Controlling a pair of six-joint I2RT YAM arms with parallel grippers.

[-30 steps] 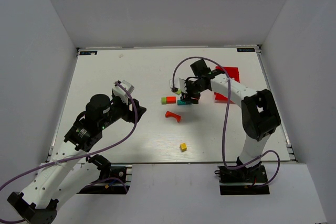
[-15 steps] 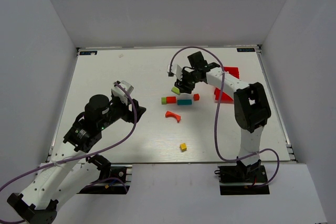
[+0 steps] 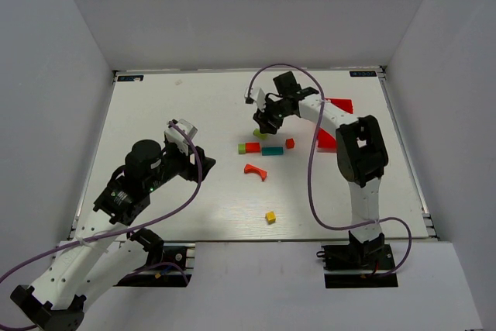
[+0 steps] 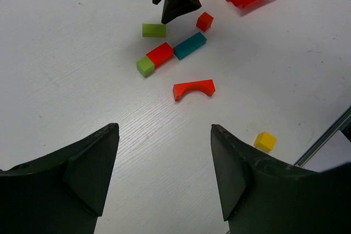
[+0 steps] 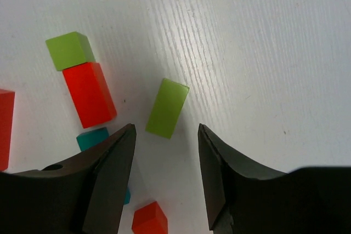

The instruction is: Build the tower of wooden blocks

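Blocks of the unbuilt tower lie flat on the white table in the overhead view: a green cube, red bar and teal bar in a rough line, a small red cube just beside, a red arch nearer the arms, a yellow cube well apart. The right gripper hangs over a light-green bar, the red bin near it. The left gripper waits off to the side.

From the left wrist, its own jaws stand wide and hold nothing, the whole set ahead of them.

From the right wrist, the jaws are parted and empty, the light-green bar lying askew on the table between and beyond the fingertips. Nothing is stacked; the pick of this bar looks to be the step in hand. The next move likely calls for turning the wrist to square with the bar's narrow sides, descending, and closing.
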